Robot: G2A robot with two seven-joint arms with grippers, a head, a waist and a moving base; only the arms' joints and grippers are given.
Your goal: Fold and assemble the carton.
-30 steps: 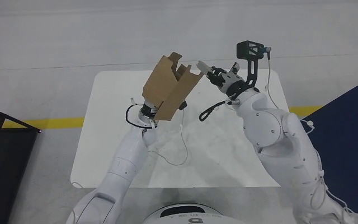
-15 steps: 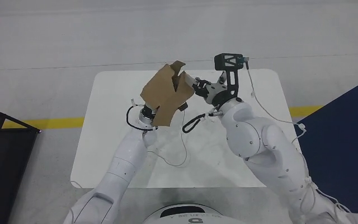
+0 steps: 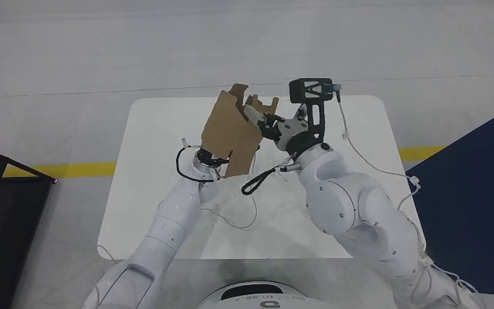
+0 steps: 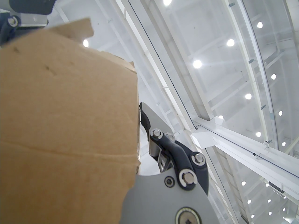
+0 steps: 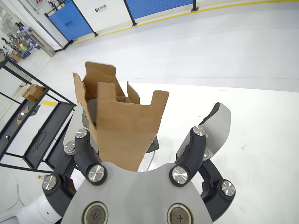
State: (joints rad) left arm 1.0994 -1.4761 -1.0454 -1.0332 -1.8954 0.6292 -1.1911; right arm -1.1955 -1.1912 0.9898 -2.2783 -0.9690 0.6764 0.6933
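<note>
A brown carton (image 3: 231, 131), partly unfolded with its flaps pointing up, is held above the white table (image 3: 154, 201). My left gripper (image 3: 210, 157) is shut on its lower end, and one finger (image 4: 144, 120) presses against the carton's (image 4: 65, 117) side wall. My right gripper (image 3: 261, 122) is at the carton's upper flaps and is open. In the right wrist view a carton flap (image 5: 130, 127) stands between the spread fingers of my right gripper (image 5: 151, 110), close against one finger. The other finger (image 5: 217, 117) is well apart from it.
A black cable (image 3: 258, 181) loops over the table under the carton. A thin white cable (image 3: 239, 220) lies nearer the front edge. A black rack (image 3: 15, 174) stands on the floor left of the table, and a yellow floor line (image 3: 77, 168) runs behind it.
My right arm has swung left across the table until its open fingers reached the carton's flaps. The carton has turned and shifted slightly right in the left gripper.
</note>
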